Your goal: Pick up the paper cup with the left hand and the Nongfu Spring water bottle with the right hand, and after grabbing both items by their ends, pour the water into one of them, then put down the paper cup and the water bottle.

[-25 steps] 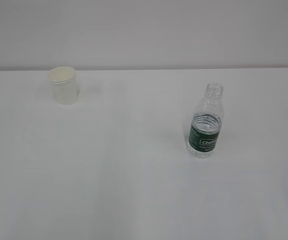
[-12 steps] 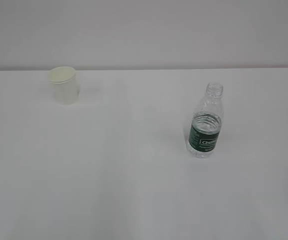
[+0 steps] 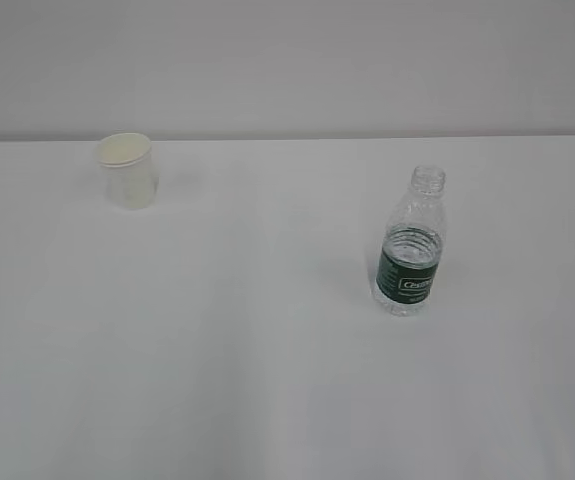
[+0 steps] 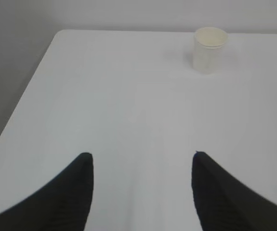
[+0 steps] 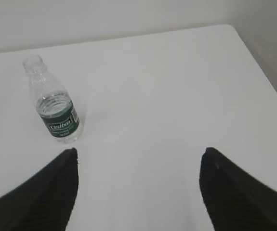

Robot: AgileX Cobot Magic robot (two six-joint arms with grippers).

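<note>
The off-white paper cup point(image 3: 127, 170) stands upright at the back left of the white table point(image 3: 267, 350); the left wrist view shows the paper cup point(image 4: 209, 49) far ahead and to the right. My left gripper point(image 4: 140, 156) is open and empty, well short of it. The clear C'estbon water bottle point(image 3: 410, 242) with its green label stands upright, capless, right of centre, with water up to about the top of the label. In the right wrist view the bottle point(image 5: 54, 103) is ahead and left of my right gripper point(image 5: 138, 151), which is open wide and empty. Neither arm shows in the exterior view.
The table's left edge point(image 4: 25, 96) and rounded far corner show in the left wrist view. Its right edge point(image 5: 263, 72) and far corner show in the right wrist view. A pale wall point(image 3: 287, 60) runs behind the table.
</note>
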